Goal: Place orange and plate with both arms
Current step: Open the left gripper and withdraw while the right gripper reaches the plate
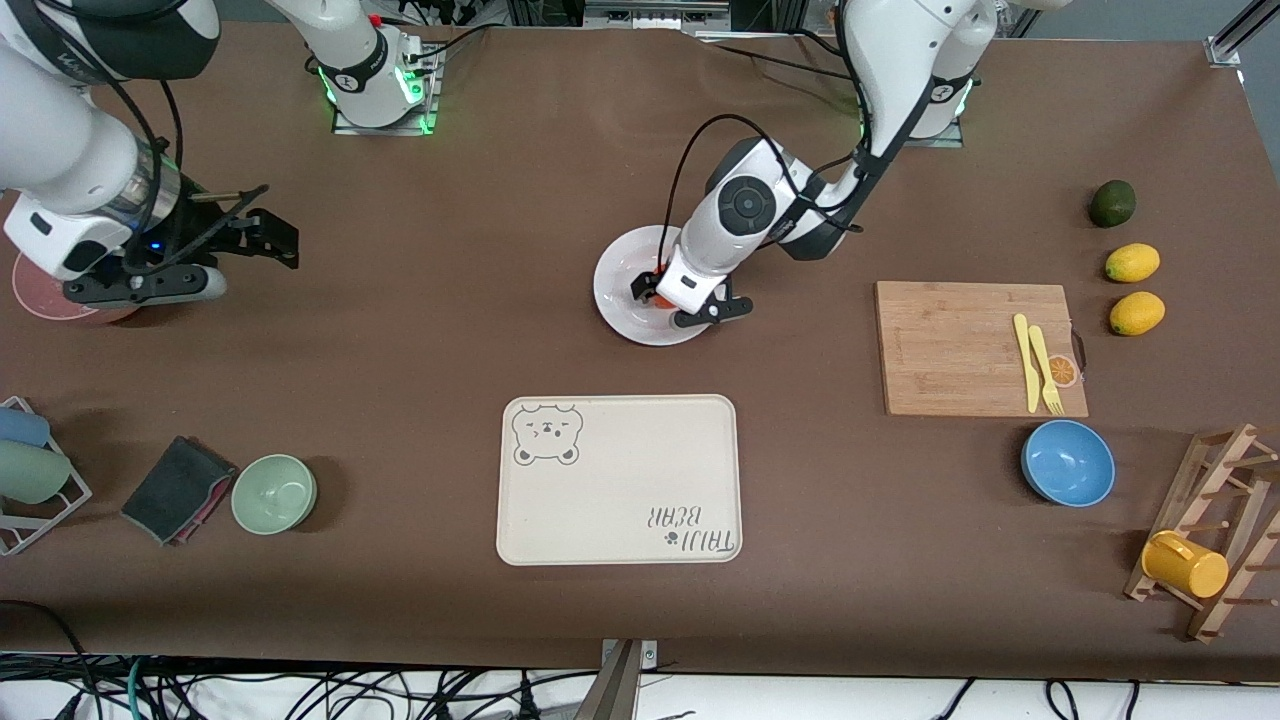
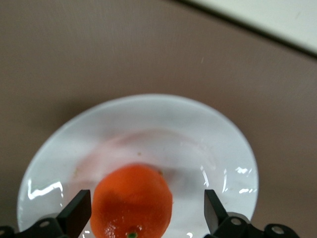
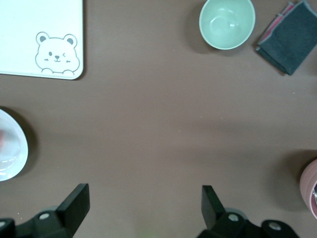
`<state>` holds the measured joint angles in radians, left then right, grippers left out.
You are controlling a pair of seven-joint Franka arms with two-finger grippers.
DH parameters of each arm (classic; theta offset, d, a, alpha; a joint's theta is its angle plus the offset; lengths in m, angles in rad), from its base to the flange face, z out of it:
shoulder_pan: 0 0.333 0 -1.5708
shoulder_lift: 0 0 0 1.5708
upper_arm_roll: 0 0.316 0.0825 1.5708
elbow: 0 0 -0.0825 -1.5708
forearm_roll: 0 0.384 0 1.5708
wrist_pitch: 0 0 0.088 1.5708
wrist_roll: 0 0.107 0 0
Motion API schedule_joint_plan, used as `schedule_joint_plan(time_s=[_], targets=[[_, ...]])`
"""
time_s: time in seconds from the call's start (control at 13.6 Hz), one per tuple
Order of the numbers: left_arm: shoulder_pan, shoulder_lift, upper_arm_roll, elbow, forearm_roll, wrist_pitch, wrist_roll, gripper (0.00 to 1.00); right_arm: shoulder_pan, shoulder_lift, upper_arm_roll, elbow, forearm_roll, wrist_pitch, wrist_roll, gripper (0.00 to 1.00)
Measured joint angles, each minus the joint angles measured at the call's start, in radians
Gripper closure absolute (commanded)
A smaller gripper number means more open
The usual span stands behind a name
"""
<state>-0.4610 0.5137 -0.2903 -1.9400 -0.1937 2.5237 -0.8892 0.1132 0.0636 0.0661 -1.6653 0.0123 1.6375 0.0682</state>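
Note:
The white plate (image 1: 622, 272) lies mid-table, farther from the front camera than the bear tray. The orange (image 1: 661, 300) rests on it, near the middle. My left gripper (image 1: 675, 305) is down over the plate, open. In the left wrist view the orange (image 2: 131, 203) sits on the plate (image 2: 148, 119) between the spread fingers (image 2: 77, 212) of the left gripper (image 2: 144, 212); one finger is close beside it, the other well apart. My right gripper (image 1: 265, 232) hangs open over bare table at the right arm's end, holding nothing (image 3: 144, 206).
A cream bear tray (image 1: 620, 480) lies nearer the camera than the plate. Toward the left arm's end: a cutting board (image 1: 950, 340) with yellow cutlery, a blue bowl (image 1: 1068, 462), two lemons (image 1: 1132, 263), an avocado (image 1: 1112, 203). Under the right arm: a pink dish (image 1: 40, 295); nearer the camera, a green bowl (image 1: 274, 493).

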Motion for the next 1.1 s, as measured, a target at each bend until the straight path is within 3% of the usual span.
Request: schedule_joint_plan(time_s=[0.22, 0.44, 0.59, 0.81, 1.1], targets=[[0.059, -0.118, 0.076, 0.012, 0.005, -0.110, 0.083, 0.00, 0.024, 0.021, 0.001, 0.001, 0.001, -0.006, -0.006, 0.00], [0.201, -0.236, 0.106, 0.012, 0.006, -0.231, 0.298, 0.00, 0.084, 0.074, 0.005, 0.000, 0.048, -0.006, -0.001, 0.00], [0.316, -0.301, 0.122, 0.012, 0.009, -0.310, 0.470, 0.00, 0.127, 0.137, 0.010, -0.018, 0.172, 0.056, 0.029, 0.00], [0.479, -0.403, 0.130, 0.014, 0.010, -0.501, 0.646, 0.00, 0.141, 0.195, 0.027, -0.133, 0.411, 0.257, 0.044, 0.00], [0.541, -0.496, 0.130, 0.118, 0.123, -0.805, 0.666, 0.00, 0.142, 0.209, 0.169, -0.351, 0.628, 0.595, 0.039, 0.00]])
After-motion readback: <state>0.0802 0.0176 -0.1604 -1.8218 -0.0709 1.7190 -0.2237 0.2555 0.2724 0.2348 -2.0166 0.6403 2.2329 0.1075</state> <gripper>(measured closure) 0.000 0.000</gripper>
